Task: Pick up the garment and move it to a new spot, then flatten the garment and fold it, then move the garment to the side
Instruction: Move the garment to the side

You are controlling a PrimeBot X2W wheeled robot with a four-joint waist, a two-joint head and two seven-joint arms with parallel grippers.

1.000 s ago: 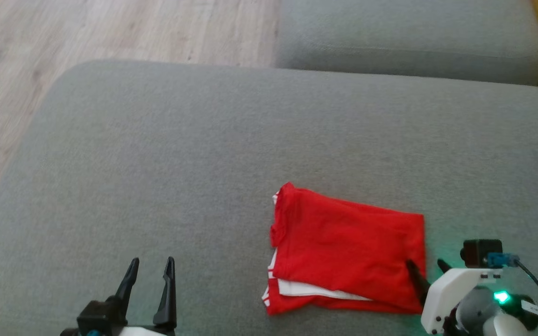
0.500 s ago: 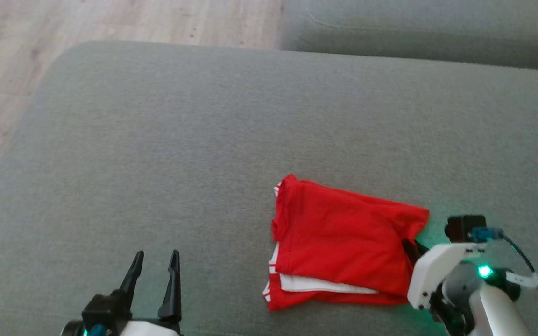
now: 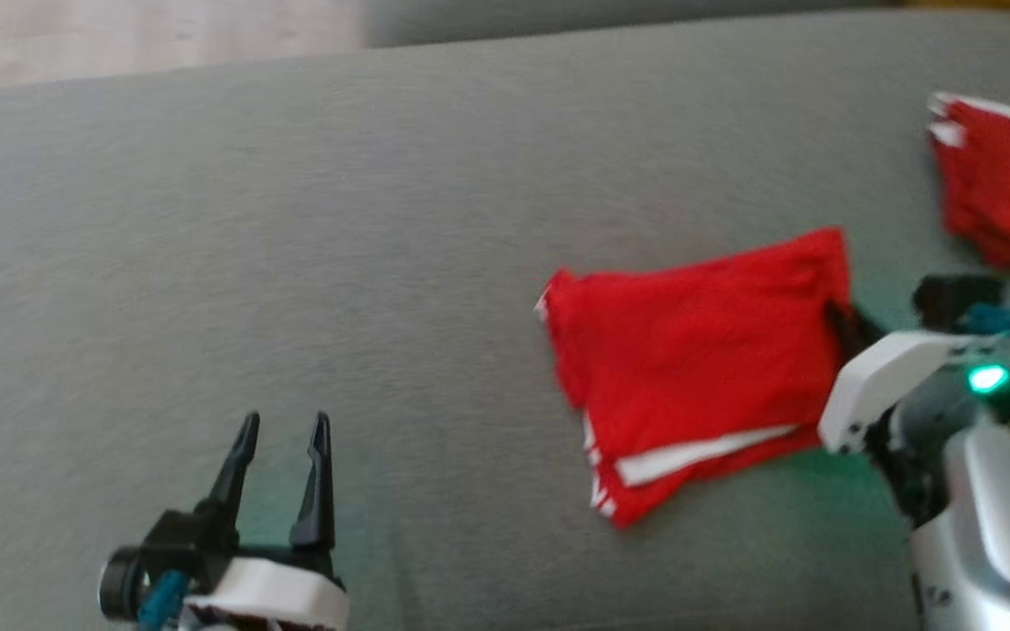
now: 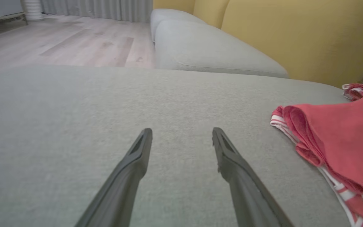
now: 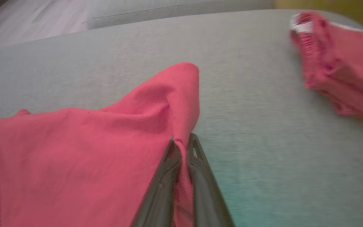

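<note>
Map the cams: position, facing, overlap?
Head view: on the head, looking down at the grey fabric sofa cushion; left hand lower left, right hand at right.
Left wrist view: from the left wrist, along the open left fingers, across the cushion toward a wooden floor.
Right wrist view: from the right wrist, along the shut right fingers pinching the folded red white-trimmed garment.
Shared: all three show that garment.

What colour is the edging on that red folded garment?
White with red stripes; the garment shows it best in the left wrist view.
</note>
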